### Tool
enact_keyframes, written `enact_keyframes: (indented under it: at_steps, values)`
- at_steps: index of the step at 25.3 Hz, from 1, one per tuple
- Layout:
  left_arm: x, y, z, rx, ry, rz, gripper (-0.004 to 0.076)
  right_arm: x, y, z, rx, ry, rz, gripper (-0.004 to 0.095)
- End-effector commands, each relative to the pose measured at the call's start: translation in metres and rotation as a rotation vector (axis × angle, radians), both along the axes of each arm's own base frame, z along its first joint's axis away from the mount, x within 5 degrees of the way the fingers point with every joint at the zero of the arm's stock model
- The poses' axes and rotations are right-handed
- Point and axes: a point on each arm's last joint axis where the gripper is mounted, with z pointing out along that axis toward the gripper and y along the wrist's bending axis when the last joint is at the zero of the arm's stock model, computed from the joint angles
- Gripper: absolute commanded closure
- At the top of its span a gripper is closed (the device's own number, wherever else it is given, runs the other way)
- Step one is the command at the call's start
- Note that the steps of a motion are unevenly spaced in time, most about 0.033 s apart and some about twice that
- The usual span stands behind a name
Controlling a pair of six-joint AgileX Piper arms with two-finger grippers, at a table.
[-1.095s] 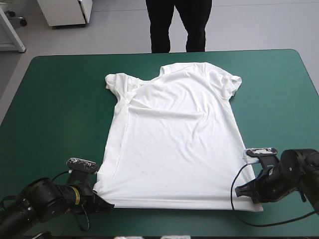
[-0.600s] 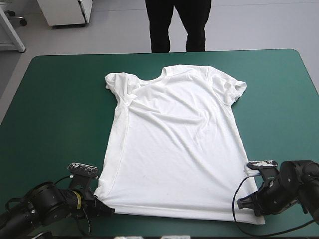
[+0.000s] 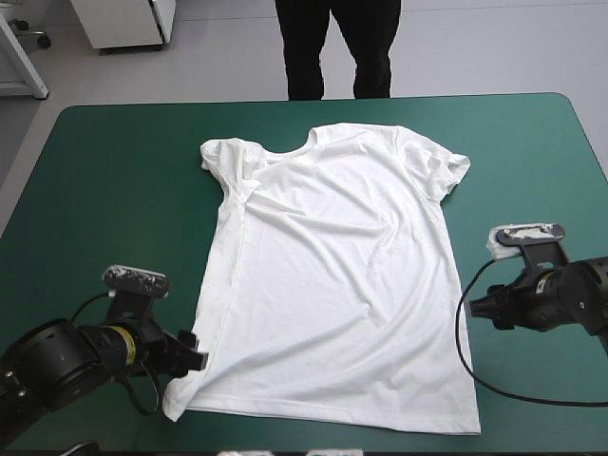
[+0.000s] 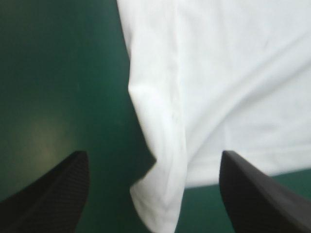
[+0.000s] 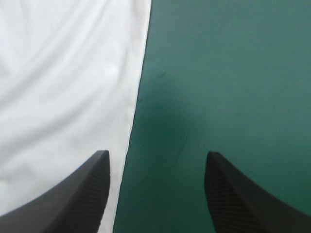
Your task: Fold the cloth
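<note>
Change vs earlier frames: both tools are off the near hem corners and backed away; the right one now sits farther up the right side, the left one just outside the left side seam.

Desk (image 3: 114, 161): teal-green cover, nothing else on it that matters.

T-shirt (image 3: 332, 285): spread flat mid-desk, collar far, hem near, both sleeves out. Looks like the flattening pull is done and no fold is started. The near-left hem corner (image 4: 158, 213) is a bit curled and skewed outward, probably from the release.

Left tool (image 3: 193, 352): black fingers apart, empty, aimed at that curled corner, which lies between and ahead of them. Well placed to regrasp.

Right tool (image 3: 475, 310): fingers apart, empty, near the shirt's right edge but not touching. In its wrist view one finger sits over the cloth edge and the other over bare cover.
</note>
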Motion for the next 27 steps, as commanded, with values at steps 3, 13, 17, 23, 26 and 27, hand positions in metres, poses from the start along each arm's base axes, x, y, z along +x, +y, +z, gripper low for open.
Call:
enact_keyframes:
  at_steps: [3, 13, 17, 23, 26, 27]
  values:
    - [0.045, -0.018, 0.06, 0.073, -0.295, 0.015, 0.0176, 0.029, -0.001, 0.039, 0.017, -0.277, -0.07, 0.0353]
    - [0.147, -0.043, 0.068, 0.136, -0.329, 0.042, 0.0177, 0.061, 0.004, 0.05, 0.001, -0.288, -0.041, 0.0354]
    - [0.178, -0.034, 0.052, 0.026, -0.288, 0.008, 0.0177, 0.063, 0.004, 0.052, 0.006, -0.312, -0.04, 0.0354]
    - [0.215, -0.027, 0.022, 0.061, -0.226, -0.006, 0.0177, 0.071, 0.006, 0.047, 0.003, -0.303, -0.036, 0.0354]
    - [0.232, -0.034, 0.006, 0.08, -0.199, -0.025, 0.0177, 0.075, 0.007, 0.044, 0.0, -0.293, -0.035, 0.0354]
    - [0.238, -0.036, -0.001, 0.087, -0.184, -0.032, 0.0177, 0.077, 0.007, 0.043, -0.001, -0.289, -0.034, 0.0354]
